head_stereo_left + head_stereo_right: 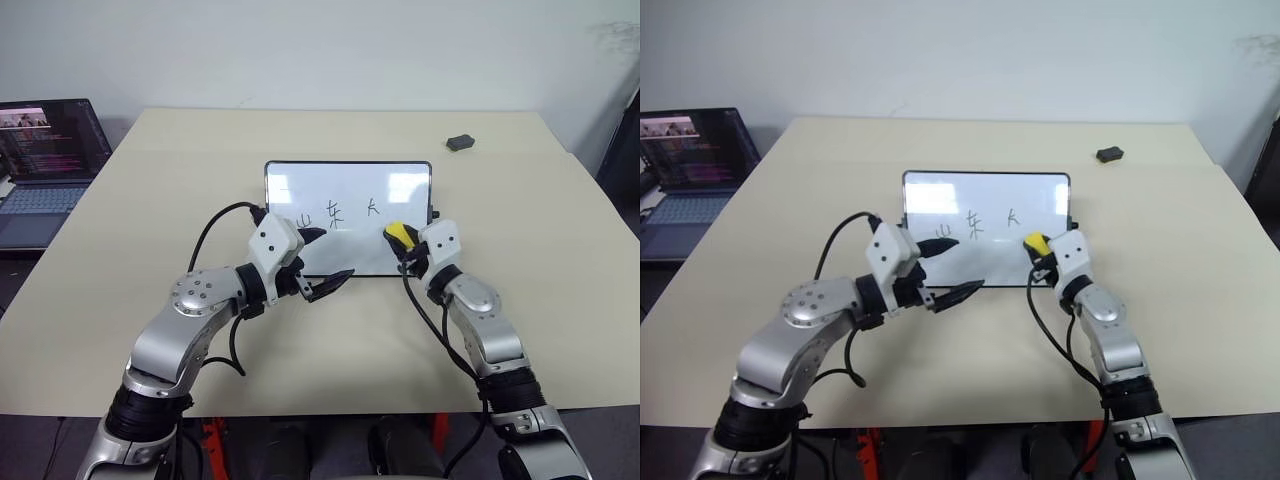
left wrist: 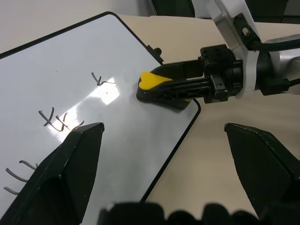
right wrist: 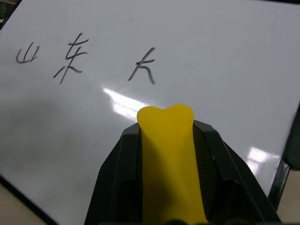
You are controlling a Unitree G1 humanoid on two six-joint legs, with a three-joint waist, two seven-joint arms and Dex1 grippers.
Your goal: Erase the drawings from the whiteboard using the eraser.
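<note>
Propped up near the middle of the beige table [image 1: 120, 300], the whiteboard [image 1: 347, 200] is carrying the drawings [image 1: 340, 215], a row of three black handwritten characters across its centre.

The right gripper [image 1: 403, 245] is clamping the yellow eraser [image 1: 398, 235] between its two black fingers, with the jaws closed tight against the eraser's sides. In the left wrist view the eraser's dark underside is sitting against the board surface close to the board's right edge. The eraser is positioned just below and to the right of the rightmost character, not covering any stroke.

The left gripper [image 1: 320, 262] is hovering in front of the board's lower left portion, below the first two characters. Its jaws are standing wide apart and are holding nothing; the left wrist view shows both fingers [image 2: 70, 164] spread with the board between them.

A small dark grey object [image 1: 460, 142] is resting near the table's far right corner, well apart from the board. An open laptop [image 1: 45, 165] is sitting beside the table's far left edge.
</note>
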